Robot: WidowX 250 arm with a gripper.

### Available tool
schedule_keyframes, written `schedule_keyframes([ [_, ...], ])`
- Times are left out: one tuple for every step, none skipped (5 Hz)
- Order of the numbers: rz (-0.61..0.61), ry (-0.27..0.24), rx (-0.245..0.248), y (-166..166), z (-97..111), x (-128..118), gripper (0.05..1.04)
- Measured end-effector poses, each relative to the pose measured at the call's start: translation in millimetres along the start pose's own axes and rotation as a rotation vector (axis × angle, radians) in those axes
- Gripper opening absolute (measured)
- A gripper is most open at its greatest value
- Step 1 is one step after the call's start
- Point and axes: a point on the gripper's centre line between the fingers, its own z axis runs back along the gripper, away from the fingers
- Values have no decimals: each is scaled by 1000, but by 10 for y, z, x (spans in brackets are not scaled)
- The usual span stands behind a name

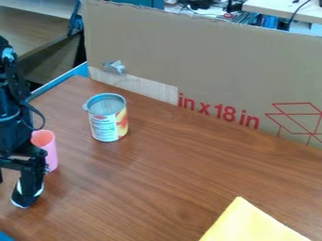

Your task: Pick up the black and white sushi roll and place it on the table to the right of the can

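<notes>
One open gripper [11, 192] beside pink cup [52, 153]

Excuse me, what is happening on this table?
The robot arm is at the left edge, its end effector open and seemingly empty beside a pink cup. Whether they touch, I cannot tell. A food can stands upright farther back on the wooden table, and a yellow cloth lies at the lower right.

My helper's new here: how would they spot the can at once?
Start at the big cardboard panel behind the wooden table. The can stands in front of the panel's left end. Its white, yellow and red label tells it from the plain pink cup beside the black arm.
</notes>
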Motion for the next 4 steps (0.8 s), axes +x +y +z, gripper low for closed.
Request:
schedule_keyframes([
  [-11,-7,-16,-25,0,10,1001],
  [-11,-9,-25,-41,1,7,1001],
  [2,-8,-16,-29,1,6,1001],
  [-13,-32,-21,-32,27,27,1001],
])
